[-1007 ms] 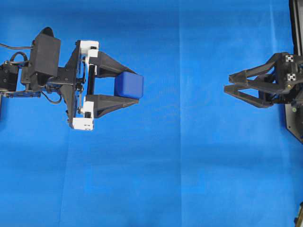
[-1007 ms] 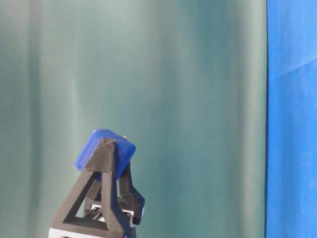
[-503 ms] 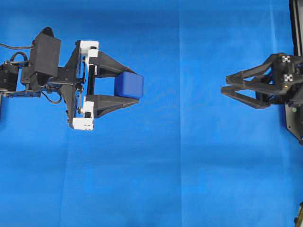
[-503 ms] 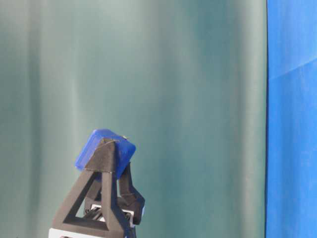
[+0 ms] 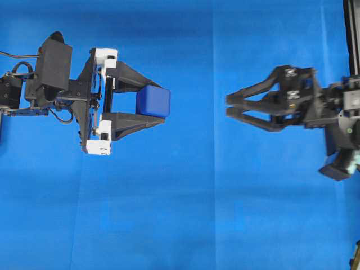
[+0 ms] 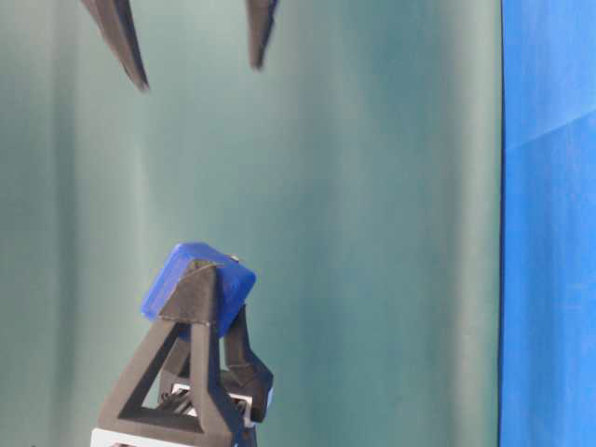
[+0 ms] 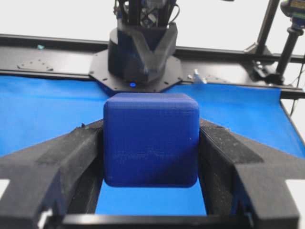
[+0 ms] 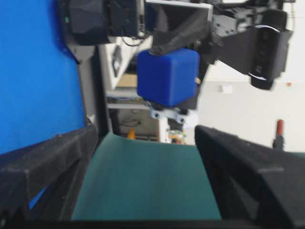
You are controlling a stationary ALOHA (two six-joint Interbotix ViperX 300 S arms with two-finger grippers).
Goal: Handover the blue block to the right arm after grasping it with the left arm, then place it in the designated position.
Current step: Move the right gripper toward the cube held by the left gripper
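Above the blue tabletop (image 5: 185, 214), I have the blue block (image 5: 154, 101) pinched in my left claw (image 5: 147, 102); my right claw (image 5: 229, 105) is spread wide, well apart. Grasp done; handover and placing remain.

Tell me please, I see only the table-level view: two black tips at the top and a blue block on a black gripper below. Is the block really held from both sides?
Observer: Yes. In the left wrist view the blue block sits squarely between both pads of the left gripper, touching each.
Operator: And the two tips at the top, what are they?
Observer: They belong to the right gripper. Overhead, it points toward the block with its jaws spread, and a clear gap of blue cloth lies between it and the block.
Operator: Is it lined up with the block?
Observer: Roughly. In the right wrist view the block appears ahead, between the two open fingers, a little right of centre.
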